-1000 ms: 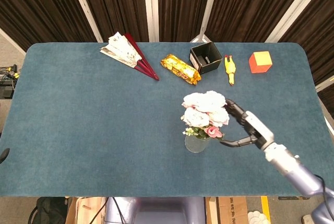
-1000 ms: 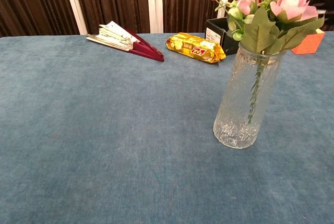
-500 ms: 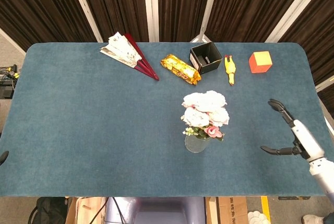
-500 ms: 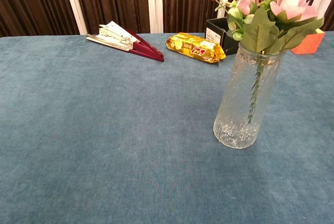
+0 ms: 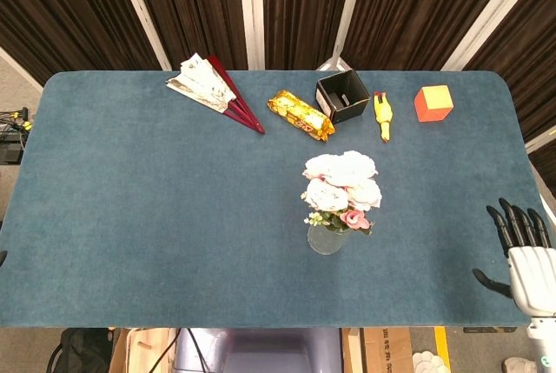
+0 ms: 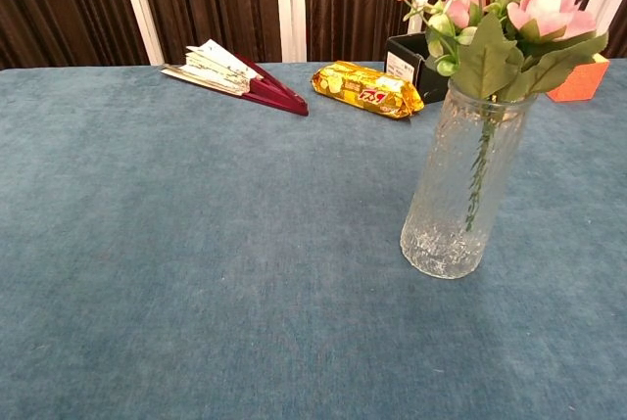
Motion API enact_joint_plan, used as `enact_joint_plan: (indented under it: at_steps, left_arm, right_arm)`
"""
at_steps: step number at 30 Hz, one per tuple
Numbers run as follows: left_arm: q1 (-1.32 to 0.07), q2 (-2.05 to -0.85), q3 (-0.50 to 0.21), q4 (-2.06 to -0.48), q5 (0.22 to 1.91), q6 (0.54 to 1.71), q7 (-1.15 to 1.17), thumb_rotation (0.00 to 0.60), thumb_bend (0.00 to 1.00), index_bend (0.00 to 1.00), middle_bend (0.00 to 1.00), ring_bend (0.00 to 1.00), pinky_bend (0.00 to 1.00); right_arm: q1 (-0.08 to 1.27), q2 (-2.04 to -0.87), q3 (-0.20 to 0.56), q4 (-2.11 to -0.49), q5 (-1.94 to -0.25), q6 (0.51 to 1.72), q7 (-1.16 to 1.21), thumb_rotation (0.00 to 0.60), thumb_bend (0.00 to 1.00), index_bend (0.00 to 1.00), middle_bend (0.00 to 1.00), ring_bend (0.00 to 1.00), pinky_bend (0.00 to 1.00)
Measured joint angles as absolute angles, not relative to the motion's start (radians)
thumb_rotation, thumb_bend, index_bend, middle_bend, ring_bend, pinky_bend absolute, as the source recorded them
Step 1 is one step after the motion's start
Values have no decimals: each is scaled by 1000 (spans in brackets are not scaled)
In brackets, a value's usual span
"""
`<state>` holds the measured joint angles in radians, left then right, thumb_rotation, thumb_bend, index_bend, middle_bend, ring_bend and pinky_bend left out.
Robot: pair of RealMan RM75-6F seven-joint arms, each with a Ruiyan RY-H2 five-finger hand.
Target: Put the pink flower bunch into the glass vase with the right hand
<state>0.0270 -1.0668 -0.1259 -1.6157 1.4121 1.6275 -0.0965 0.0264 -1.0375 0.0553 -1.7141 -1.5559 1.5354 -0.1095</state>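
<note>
The pink flower bunch (image 5: pixel 342 186) stands upright in the glass vase (image 5: pixel 327 239) near the middle of the table. The chest view shows the blooms (image 6: pixel 509 9) and green leaves above the textured vase (image 6: pixel 460 185), with a stem inside it. My right hand (image 5: pixel 521 251) is far off at the table's right front corner, fingers spread, holding nothing. Only a fingertip of the left hand appears, at the left edge of the head view.
Along the back of the blue table (image 5: pixel 156 199) lie a folded fan (image 5: pixel 213 86), a gold snack packet (image 5: pixel 300 115), a black box (image 5: pixel 342 96), a yellow rubber chicken (image 5: pixel 382 115) and an orange cube (image 5: pixel 433 103).
My right hand has let go of the flowers and pulled away from the vase to the table's right front corner. The bunch stays in the vase.
</note>
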Motion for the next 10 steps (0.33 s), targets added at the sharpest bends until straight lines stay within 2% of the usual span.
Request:
enact_joint_plan:
  at_steps: [10]
  left_arm:
    - [20,-1054,-131,-1605,1381,1588,-120,600,242,26,0,0,18]
  right_arm:
    - [16,-1044,35,-1747,-1538,1521,-209,600,41,107,20,50,0]
